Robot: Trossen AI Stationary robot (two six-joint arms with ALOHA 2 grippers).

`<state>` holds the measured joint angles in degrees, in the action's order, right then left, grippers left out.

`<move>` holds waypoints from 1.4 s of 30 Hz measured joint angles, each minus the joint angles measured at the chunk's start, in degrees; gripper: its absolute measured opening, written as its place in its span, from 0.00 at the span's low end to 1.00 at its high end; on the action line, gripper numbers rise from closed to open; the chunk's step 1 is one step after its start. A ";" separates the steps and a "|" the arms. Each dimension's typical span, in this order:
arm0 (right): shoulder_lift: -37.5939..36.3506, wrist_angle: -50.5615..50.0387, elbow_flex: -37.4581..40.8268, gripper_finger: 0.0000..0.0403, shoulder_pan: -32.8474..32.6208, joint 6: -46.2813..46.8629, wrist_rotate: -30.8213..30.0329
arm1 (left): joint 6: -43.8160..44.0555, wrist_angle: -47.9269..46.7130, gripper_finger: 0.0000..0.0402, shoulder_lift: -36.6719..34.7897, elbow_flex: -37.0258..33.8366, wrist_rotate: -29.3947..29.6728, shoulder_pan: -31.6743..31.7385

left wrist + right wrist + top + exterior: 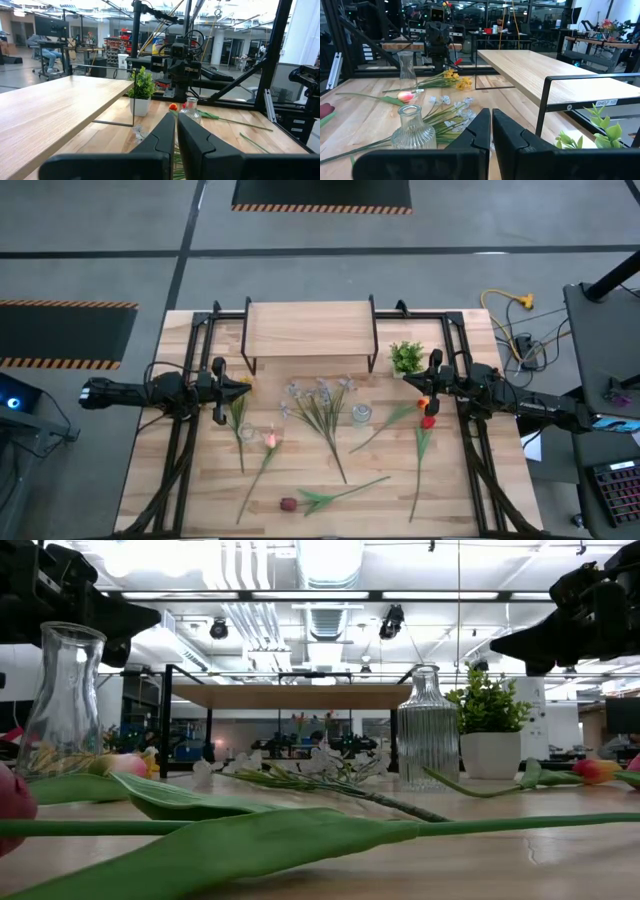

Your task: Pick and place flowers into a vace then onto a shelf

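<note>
Flowers [322, 412] strewn flat across the tabletop [200, 480], none in a vase, shelf [310, 330] at the far edge, left gripper [245, 387] fingers pressed together and empty beside it, right gripper [408, 384] likewise closed, holding nothing, near the potted plant [406, 358]

maroon flower [12, 810] cut off, person [46, 47] blurred

one camera is looking straight down on the whole table [200, 480]; another is sitting at tabletop level, facing the shelf [290, 696]; both wrist cameras are facing each other across it.
</note>
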<state>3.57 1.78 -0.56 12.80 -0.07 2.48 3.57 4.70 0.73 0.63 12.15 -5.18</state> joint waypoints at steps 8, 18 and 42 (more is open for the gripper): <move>0.01 -0.01 0.00 0.02 -0.01 0.00 0.01 | 0.00 -0.01 0.01 0.00 0.00 -0.01 0.01; 0.01 0.00 0.00 0.02 -0.02 0.02 0.00 | 0.00 0.01 0.01 0.00 0.01 0.01 -0.01; 0.58 21.72 -0.36 0.11 -0.20 10.66 2.74 | -0.66 0.23 0.01 0.00 0.01 0.19 0.01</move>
<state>4.15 23.51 -0.92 12.60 10.59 5.22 2.92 4.93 0.73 0.64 12.34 -5.17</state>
